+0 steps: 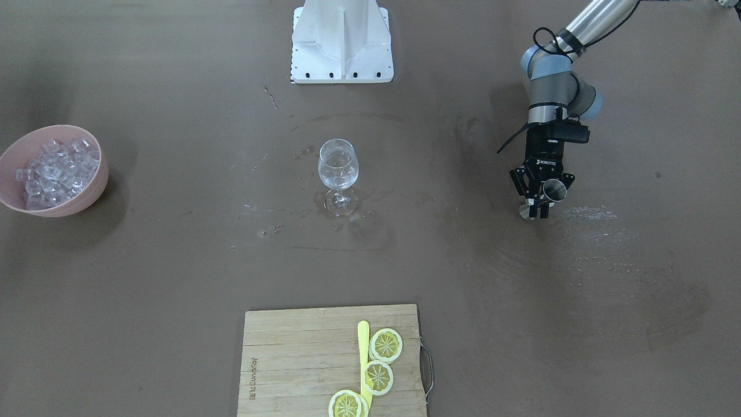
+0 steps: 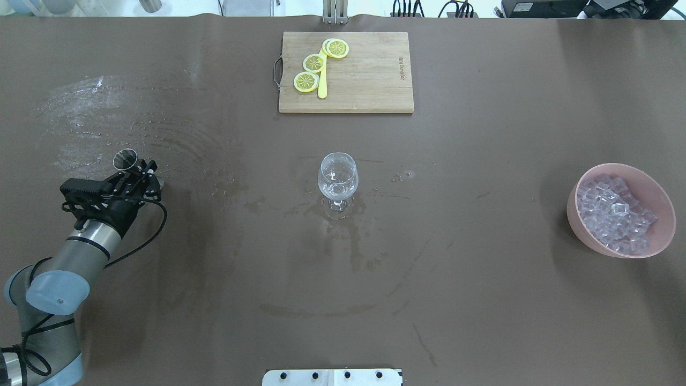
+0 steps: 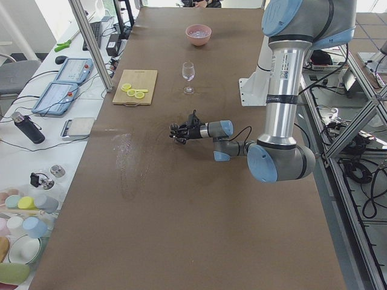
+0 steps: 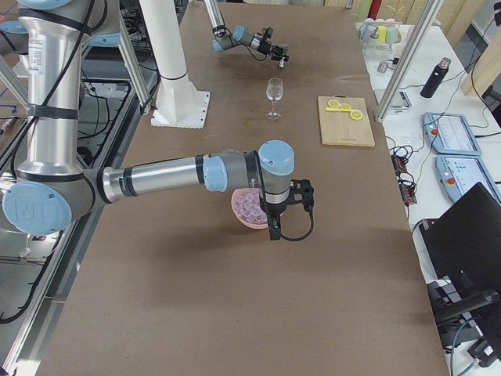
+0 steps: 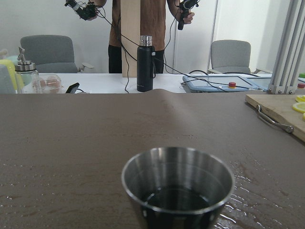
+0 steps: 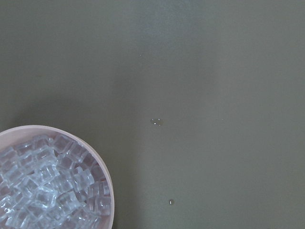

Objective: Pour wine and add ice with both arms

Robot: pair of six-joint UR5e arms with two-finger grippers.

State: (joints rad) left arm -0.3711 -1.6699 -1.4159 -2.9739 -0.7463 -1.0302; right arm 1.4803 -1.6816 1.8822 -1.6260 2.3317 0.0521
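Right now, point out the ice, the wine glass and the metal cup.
ice [image 2: 616, 214], overhead view, pile's middle
wine glass [image 2: 337, 175], overhead view, its bowl
metal cup [image 5: 177, 186], left wrist view, inner wall

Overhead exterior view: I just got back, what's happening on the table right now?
The left gripper holds a small steel cup of dark liquid off to the side, away from the wine glass standing in the centre. The right gripper hangs by the pink bowl of ice; whether it is open cannot be told. Nothing dark shows in the glass.
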